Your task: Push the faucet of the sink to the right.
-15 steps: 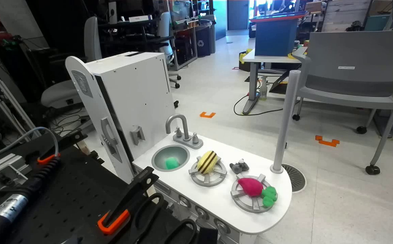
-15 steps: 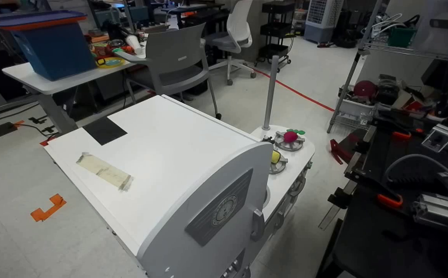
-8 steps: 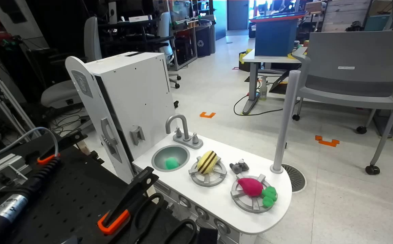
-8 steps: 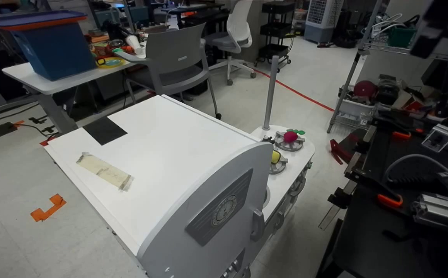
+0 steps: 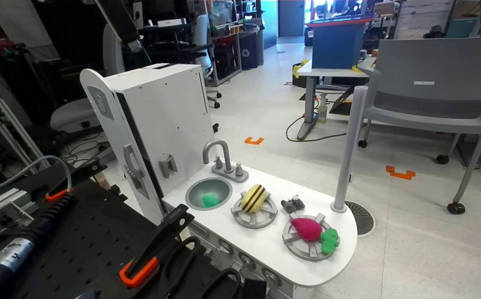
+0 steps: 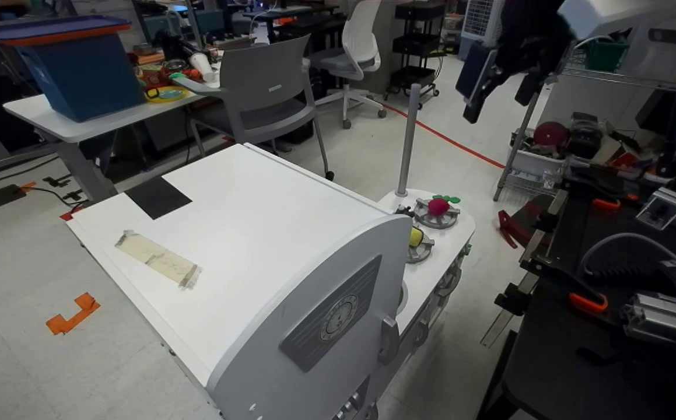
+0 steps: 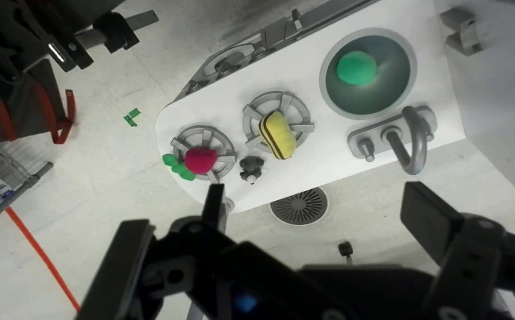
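Observation:
The silver faucet [image 5: 226, 157] stands on its base behind the sink [image 5: 220, 190], on the white toy-kitchen countertop. Its arched spout is turned toward the cabinet side. A green toy lies in the sink's basin. In the wrist view, the faucet [image 7: 418, 142] and the sink [image 7: 373, 101] show at the upper right. In an exterior view, the cabinet hides the faucet and most of the sink. My gripper [image 6: 499, 102] hangs in the air, above countertop height. In the wrist view, my gripper [image 7: 317, 193] is open and empty, its fingers wide apart. It appears apart from the faucet.
A white cabinet [image 5: 169, 108] rises beside the sink. A tall grey pole [image 5: 349, 153] stands at the countertop's far end. A yellow striped toy [image 5: 253, 199] and a pink toy [image 5: 306, 228] lie on burners. A small dark toy [image 5: 293, 204] lies between them.
My gripper has come into an exterior view from the top right, moving left and down. A dark arm part has entered at another view's top left. The faucet and toys have not moved.

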